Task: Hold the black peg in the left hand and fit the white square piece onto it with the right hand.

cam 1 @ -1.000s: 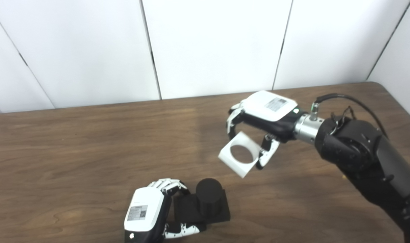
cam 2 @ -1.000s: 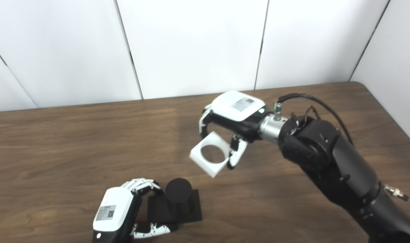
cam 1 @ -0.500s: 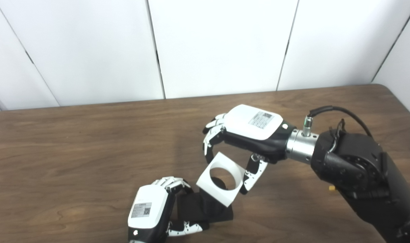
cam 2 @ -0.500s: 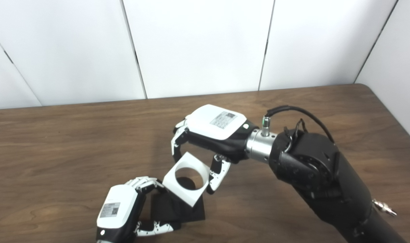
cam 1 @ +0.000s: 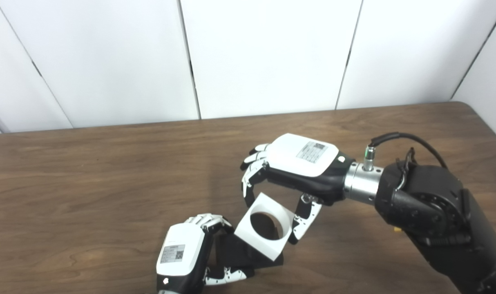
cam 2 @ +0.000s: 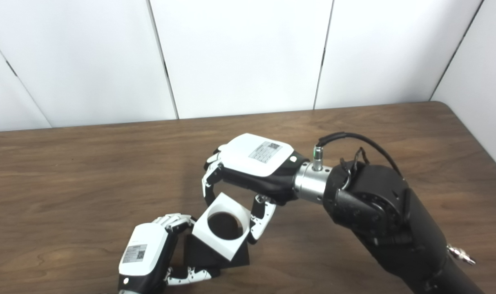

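Left hand point(cam 1: 182, 255): palm-down near the table's point(cam 1: 88, 183) front edge, fingers wrapped round the black peg's point(cam 1: 265, 226) square base.
White square piece point(cam 1: 264, 232): tilted over the peg, peg top showing through its hole.
Right hand point(cam 1: 301, 169): reaching leftward, pinching the piece's edges.

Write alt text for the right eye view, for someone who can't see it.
A robot's right hand holds a white square piece with a round hole tilted over a black peg, whose dark top shows through the hole. The left hand grips the peg's black base on a brown wooden table, white wall panels behind.
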